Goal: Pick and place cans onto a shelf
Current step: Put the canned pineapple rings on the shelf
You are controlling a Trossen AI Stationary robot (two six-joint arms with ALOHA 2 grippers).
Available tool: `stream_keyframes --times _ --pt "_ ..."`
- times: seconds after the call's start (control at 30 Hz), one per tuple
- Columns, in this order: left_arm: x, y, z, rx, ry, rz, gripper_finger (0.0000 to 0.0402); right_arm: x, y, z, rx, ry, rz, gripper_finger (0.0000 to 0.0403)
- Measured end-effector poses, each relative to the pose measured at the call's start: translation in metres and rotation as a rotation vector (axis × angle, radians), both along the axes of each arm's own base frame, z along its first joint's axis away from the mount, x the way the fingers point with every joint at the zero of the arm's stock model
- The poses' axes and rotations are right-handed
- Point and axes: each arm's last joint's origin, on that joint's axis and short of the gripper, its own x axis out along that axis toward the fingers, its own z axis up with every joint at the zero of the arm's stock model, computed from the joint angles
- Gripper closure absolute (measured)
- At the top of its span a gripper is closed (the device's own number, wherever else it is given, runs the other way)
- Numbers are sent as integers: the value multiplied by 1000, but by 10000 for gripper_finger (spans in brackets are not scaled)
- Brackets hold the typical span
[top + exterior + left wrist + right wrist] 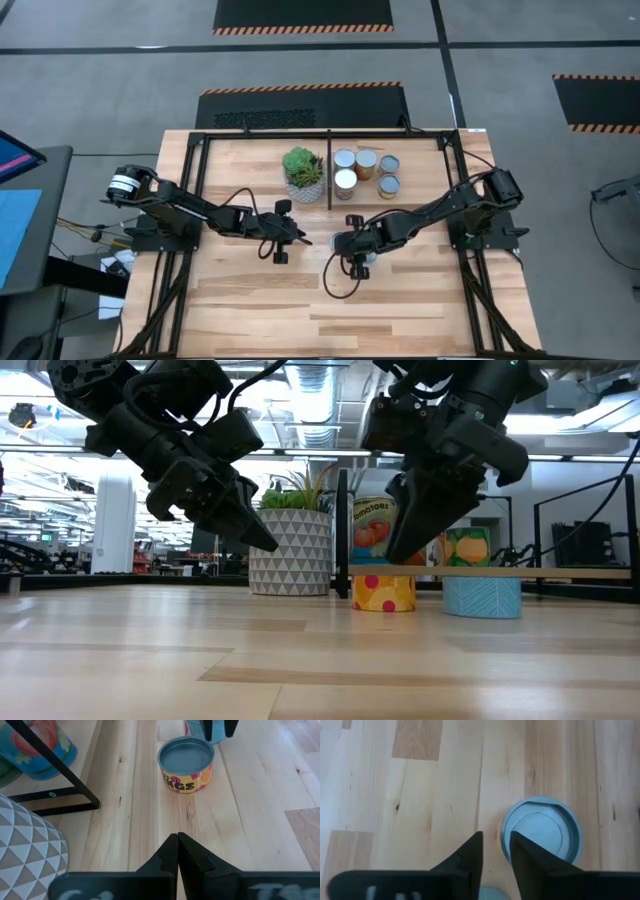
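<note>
The right gripper [496, 851] hangs over the bench [420, 310] with its fingers slightly parted and empty, beside a yellow can [541, 832]. The left gripper [177, 851] hovers clenched shut, empty. Five cans [366, 171] stand in the shelf [330, 134].

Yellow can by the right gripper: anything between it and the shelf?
Nothing visible on the table between the yellow can and the shelf; five cans already stand in its right half, beside the centre bar.
</note>
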Motion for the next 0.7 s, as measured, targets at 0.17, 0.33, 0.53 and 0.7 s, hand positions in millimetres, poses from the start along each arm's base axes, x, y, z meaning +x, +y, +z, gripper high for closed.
stream_keyframes --times 0.17,0.33,0.53,0.7 --pt "0 0 0 0 0 0 401 0 0 0 0 -3 -2 238" --pt "0 0 0 -1 0 1 401 2 0 -8 -5 20 -3 210" --pt "0 0 0 -1 1 1 402 5 0 -20 -16 54 -12 206" --pt "0 0 0 -1 1 1 402 6 1 -20 -5 35 -21 227"
